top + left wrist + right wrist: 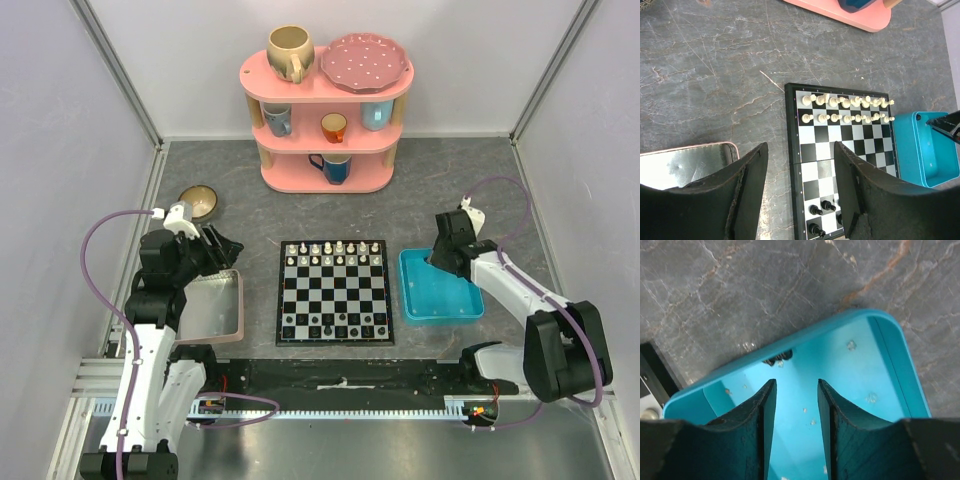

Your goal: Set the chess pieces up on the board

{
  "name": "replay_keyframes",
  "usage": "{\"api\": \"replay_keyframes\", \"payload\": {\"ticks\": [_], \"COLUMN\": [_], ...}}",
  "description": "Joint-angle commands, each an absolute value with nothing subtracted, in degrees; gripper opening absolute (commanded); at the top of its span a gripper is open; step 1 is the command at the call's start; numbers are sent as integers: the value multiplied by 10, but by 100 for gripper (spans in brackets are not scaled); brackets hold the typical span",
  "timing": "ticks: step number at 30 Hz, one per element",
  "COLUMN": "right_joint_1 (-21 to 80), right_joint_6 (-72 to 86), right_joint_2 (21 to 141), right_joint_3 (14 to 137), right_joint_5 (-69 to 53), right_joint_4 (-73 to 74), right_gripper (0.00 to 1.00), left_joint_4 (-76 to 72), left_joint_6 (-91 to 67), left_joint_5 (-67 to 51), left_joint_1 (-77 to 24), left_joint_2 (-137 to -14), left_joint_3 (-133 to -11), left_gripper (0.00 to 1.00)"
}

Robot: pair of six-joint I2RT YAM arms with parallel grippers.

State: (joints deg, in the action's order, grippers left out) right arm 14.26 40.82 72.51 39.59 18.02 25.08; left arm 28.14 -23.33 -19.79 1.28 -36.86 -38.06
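The chessboard [335, 291] lies mid-table. Two rows of cream-white pieces [333, 252] stand along its far edge; several black pieces [335, 322] stand near its front edge. In the left wrist view the board [827, 145] shows with white pieces [845, 110] and a few black pieces [821, 206]. My left gripper [222, 248] is open and empty above the table left of the board [800, 160]. My right gripper [437, 258] is open inside the blue tray [440, 286]; a dark piece [778, 358] lies by the tray's far wall, just ahead of the fingertips [795, 385].
A pink-rimmed grey tray [210, 306] lies under the left arm. A small bowl [199, 201] sits at back left. A pink shelf [326, 120] with mugs and a plate stands at the back. White crumbs speck the blue tray floor [860, 370].
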Motion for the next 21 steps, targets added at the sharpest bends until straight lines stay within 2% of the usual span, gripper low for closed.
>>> {"api": "replay_keyframes", "payload": {"ticks": [1,6,21], "right_joint_1": [123,110,86], "right_joint_6": [383,377,366], "right_joint_2": [747,769,799], "right_joint_3": [381,370,328], "right_joint_5": [163,149,120], "right_joint_4": [155,105,19], "right_gripper": [46,47,41], "left_joint_4": [257,258,256], "left_joint_6": [-213,-213,-212], "left_joint_5": [-217,-218,-219], "left_joint_1": [11,12,12], "left_joint_2": [-368,-371,-375], "left_joint_3": [-377,-378,-378], "left_gripper": [62,61,61]}}
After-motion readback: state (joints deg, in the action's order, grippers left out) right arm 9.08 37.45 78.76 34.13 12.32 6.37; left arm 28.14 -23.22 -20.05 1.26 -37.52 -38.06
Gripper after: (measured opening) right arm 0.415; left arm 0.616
